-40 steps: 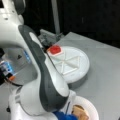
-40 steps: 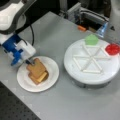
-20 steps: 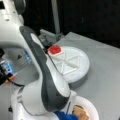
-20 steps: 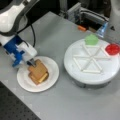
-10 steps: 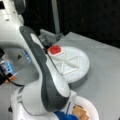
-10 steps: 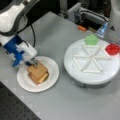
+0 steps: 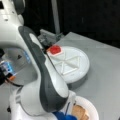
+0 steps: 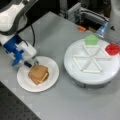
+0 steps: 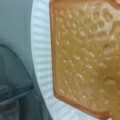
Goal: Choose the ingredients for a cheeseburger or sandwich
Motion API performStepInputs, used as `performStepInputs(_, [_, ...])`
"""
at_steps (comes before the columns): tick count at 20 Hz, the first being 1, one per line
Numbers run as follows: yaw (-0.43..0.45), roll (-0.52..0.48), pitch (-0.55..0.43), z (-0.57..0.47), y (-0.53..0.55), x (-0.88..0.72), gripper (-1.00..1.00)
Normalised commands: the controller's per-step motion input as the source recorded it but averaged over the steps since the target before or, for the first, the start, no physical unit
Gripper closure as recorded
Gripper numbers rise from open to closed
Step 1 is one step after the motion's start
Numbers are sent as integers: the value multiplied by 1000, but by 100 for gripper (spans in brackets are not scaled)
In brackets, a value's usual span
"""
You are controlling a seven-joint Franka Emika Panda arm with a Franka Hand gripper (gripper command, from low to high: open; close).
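One sandwich stack (image 8: 38, 74), topped by one toast square (image 9: 85, 55). One white paper plate (image 8: 51, 66). One round divided tray (image 8: 92, 72), six wedge compartments. One green piece (image 8: 91, 39). One red piece (image 8: 112, 49). One gripper (image 8: 31, 62).

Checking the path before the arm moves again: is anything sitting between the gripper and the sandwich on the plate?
Nothing visible. The gripper hangs at the plate's rim, beside the sandwich, with only bare plate between.

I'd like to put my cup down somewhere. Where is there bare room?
Bare table along a front view's bottom edge, and between the paper plate and the white tray. It is crowded by the gripper beside the sandwich.
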Motion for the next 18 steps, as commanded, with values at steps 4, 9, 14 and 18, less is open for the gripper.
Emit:
performStepInputs(4, [-19, -39, -34, 84, 113, -63, -100])
performStepInputs(9, [-45, -179, 17, 232, 150, -51, -100])
performStepInputs(14, [-92, -411, 113, 456, 297, -43, -100])
performStepInputs(18, [-107, -577, 119, 410, 526, -28, -100])
